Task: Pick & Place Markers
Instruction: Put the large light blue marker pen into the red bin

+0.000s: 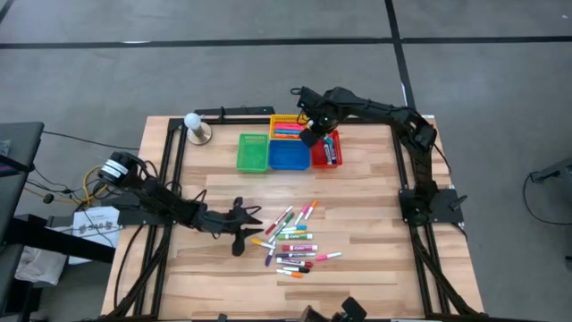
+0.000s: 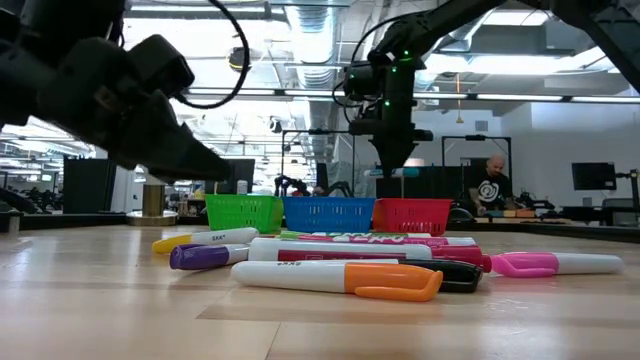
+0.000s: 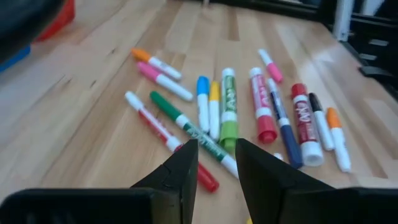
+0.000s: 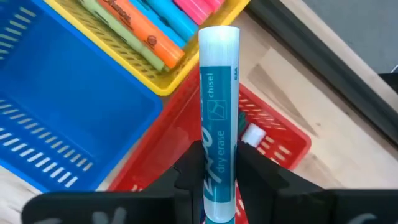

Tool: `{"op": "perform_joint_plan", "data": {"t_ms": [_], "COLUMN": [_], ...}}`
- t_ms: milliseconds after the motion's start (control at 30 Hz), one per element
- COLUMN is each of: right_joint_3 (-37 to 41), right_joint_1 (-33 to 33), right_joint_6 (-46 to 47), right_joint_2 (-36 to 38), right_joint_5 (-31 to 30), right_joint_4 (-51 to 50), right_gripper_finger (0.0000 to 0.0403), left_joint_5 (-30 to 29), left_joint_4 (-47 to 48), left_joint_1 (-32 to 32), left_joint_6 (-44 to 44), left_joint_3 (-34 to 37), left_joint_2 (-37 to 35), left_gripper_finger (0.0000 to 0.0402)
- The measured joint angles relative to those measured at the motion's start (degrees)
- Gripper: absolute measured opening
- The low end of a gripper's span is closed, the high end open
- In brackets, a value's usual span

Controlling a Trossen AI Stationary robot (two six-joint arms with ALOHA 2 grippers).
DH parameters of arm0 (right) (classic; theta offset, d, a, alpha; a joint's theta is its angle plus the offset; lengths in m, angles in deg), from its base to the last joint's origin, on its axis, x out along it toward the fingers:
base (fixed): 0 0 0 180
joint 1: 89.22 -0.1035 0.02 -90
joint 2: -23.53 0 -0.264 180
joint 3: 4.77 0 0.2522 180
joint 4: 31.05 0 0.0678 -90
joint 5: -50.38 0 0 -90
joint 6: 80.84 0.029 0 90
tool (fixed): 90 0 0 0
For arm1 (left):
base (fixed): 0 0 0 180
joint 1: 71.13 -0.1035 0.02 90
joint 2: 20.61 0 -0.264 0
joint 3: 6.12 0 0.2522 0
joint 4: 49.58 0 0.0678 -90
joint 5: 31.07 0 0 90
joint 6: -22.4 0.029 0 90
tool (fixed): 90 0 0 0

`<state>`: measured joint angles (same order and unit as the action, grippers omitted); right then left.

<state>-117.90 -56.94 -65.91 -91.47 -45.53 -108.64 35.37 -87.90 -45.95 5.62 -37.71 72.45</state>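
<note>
4 baskets (image 1: 288, 154) sit on the wooden table (image 1: 375, 233): green, blue, red, yellow.

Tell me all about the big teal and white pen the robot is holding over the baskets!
The teal and white dry-erase marker is a smooth plastic tube with "dry erase" and "chisel" printed along it and a pale, flat end. The right gripper is shut on it, one dark finger pressing each side. It hangs above the red plastic basket, beside the blue basket and the yellow basket holding other markers. Nothing but the fingers touches it.
</note>
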Motion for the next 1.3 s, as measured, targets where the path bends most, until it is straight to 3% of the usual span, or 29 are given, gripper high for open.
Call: {"op": "perform_joint_plan", "data": {"t_ms": [667, 1067, 1300], "right_joint_3": [0.74, 8.18, 8.49], "right_joint_1": [-4.03, -3.53, -3.15], "right_joint_6": [-1.80, -1.94, -1.53], "right_joint_2": [-0.61, -0.61, -0.45], "right_joint_5": [-0.55, -3.05, -3.04], "right_joint_4": [-4.95, -4.64, -1.74], "right_gripper_finger": [0.0076, 0.0076, 0.0076], "left_joint_5": [-0.88, -0.84, -0.84], "left_joint_4": [-1.13, -1.13, -1.13], "left_joint_1": [2.23, 2.23, 2.21], "left_joint_6": [-3.21, -3.19, -2.78], "left_joint_3": [0.01, -0.01, -0.01], "left_joint_2": [1.66, 1.61, 1.61], "left_gripper_finger": [0.0108, 0.0108, 0.0108]}}
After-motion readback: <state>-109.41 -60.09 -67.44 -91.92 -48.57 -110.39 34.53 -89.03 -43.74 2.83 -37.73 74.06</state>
